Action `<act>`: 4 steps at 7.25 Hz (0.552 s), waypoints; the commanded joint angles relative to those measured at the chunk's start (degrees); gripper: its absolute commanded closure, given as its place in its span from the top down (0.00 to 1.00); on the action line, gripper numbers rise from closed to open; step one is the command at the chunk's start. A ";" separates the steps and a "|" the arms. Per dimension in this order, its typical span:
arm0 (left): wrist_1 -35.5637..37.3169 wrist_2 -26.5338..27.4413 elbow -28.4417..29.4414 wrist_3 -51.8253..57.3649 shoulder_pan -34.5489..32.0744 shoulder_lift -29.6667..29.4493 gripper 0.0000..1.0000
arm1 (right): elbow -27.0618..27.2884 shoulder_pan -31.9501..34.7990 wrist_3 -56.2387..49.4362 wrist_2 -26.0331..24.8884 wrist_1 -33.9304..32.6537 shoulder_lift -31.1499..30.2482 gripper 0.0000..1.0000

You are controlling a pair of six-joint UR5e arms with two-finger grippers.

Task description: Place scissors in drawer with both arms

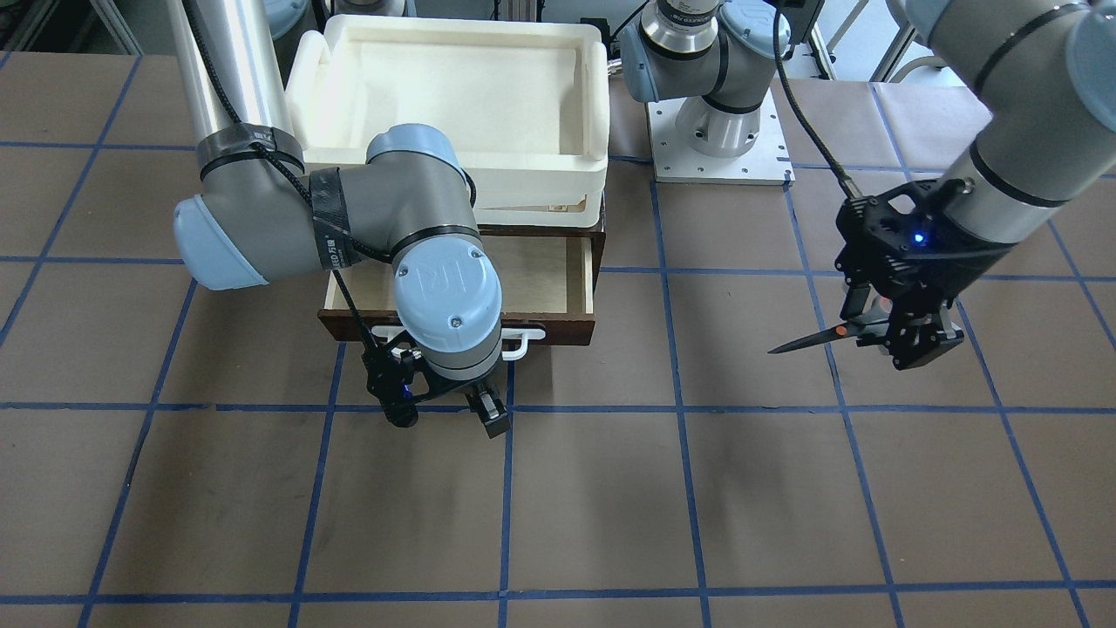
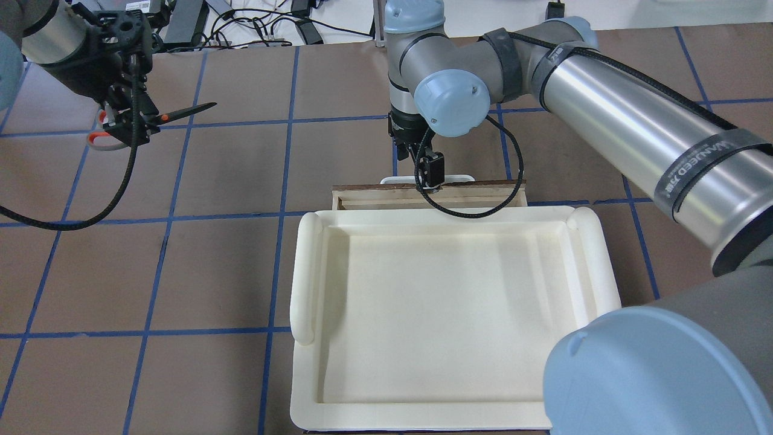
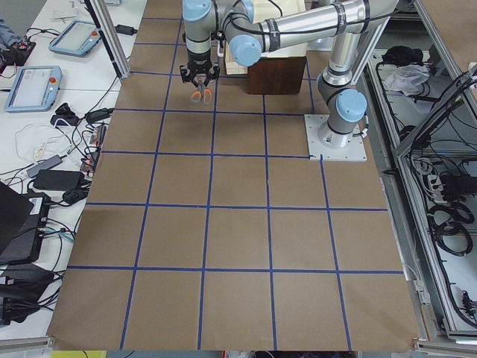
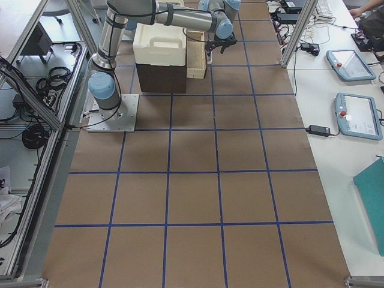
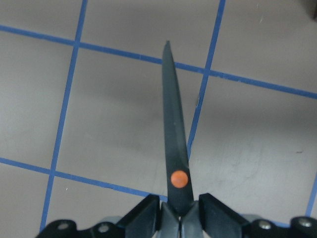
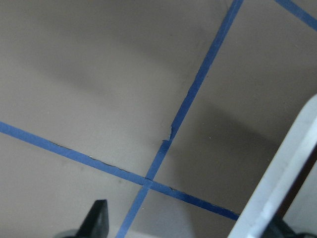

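Exterior front-facing view: the drawer (image 1: 580,279) stands pulled out with its pale inside showing. The right gripper (image 1: 446,417) hangs just in front of the white bar handle (image 1: 527,337), fingers spread wide and empty. Well apart, the left gripper (image 1: 911,338) is clamped on the handles of the scissors (image 1: 824,337), closed blades pointing toward the drawer. Overhead exterior view: the cream tray (image 2: 305,278) on top hides most of the opening. Left wrist view: the blades jut out over their own shadow on the table (image 5: 114,124), so they are probably lifted. The carry looks to be the step in hand. Next, the scissors must cross to the open compartment and be lowered and released, avoiding the right wrist overhanging it.
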 commanded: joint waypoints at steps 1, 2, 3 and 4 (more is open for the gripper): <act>-5.07 0.09 1.28 -5.87 -4.97 1.85 0.00 | -1.54 -0.36 -0.58 -0.03 -0.15 0.10 1.00; -7.79 0.18 1.28 -9.54 -5.68 2.64 0.00 | -2.07 -0.36 -1.54 -0.12 -0.15 0.36 1.00; -10.43 0.35 1.37 -11.66 -5.69 3.43 0.00 | -2.16 -0.36 -2.24 -0.03 -0.15 0.88 1.00; -12.11 1.14 1.37 -11.86 -5.95 3.96 0.00 | -2.16 -0.45 -3.56 0.06 -0.41 0.97 1.00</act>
